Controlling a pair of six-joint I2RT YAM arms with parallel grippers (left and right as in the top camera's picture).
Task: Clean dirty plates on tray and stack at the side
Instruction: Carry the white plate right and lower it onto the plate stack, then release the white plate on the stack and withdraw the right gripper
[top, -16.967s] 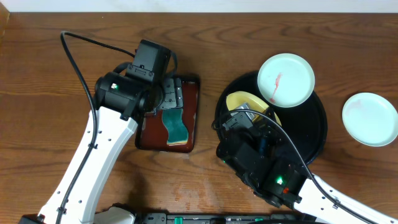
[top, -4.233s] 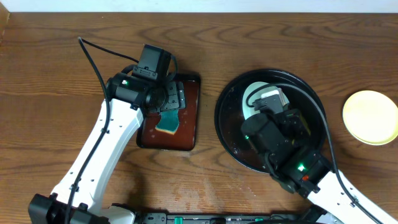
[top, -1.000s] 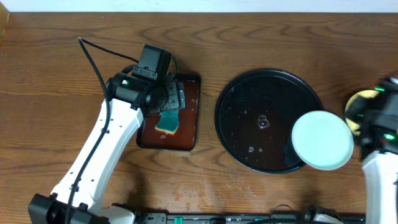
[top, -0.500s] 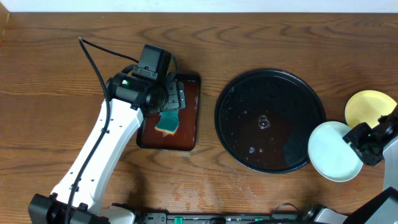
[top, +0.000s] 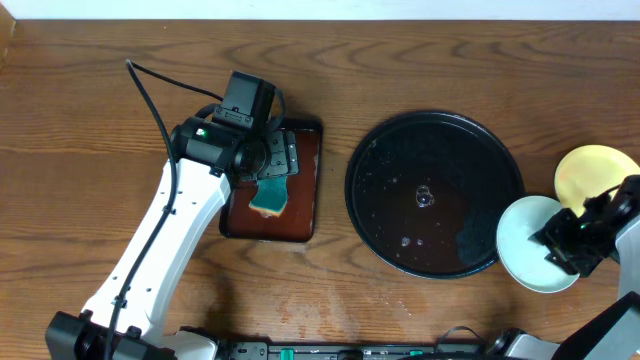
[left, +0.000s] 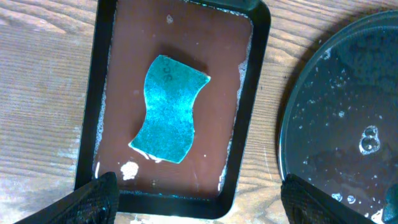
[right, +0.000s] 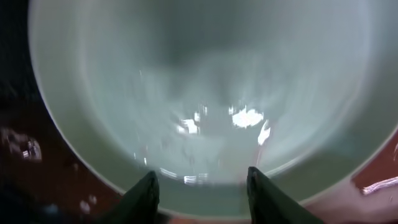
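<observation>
Watching the right hand (right: 200, 175), we judge its fingers part open over the near rim of the pale bluish-white plate (top: 520, 250). The plate hangs partly over the lower right rim of the black tray (top: 430, 150), just short of the yellow plate (top: 590, 170) lying on the bench (top: 450, 60). Slip is our worry: that plate looks smooth, shallow and wet, with glints across its bowl, so a rim-only pinch could let it swing or drop. Its edge could also clip the tray's low rim or knock the yellow plate askew. The tray itself is glossy, beaded with droplets. The left hand (left: 199, 182) hovers with fingers apart and empty above the rough, wavy-cut teal sponge (left: 169, 109) in the dark-red tray (left: 233, 81) — well clear.
</observation>
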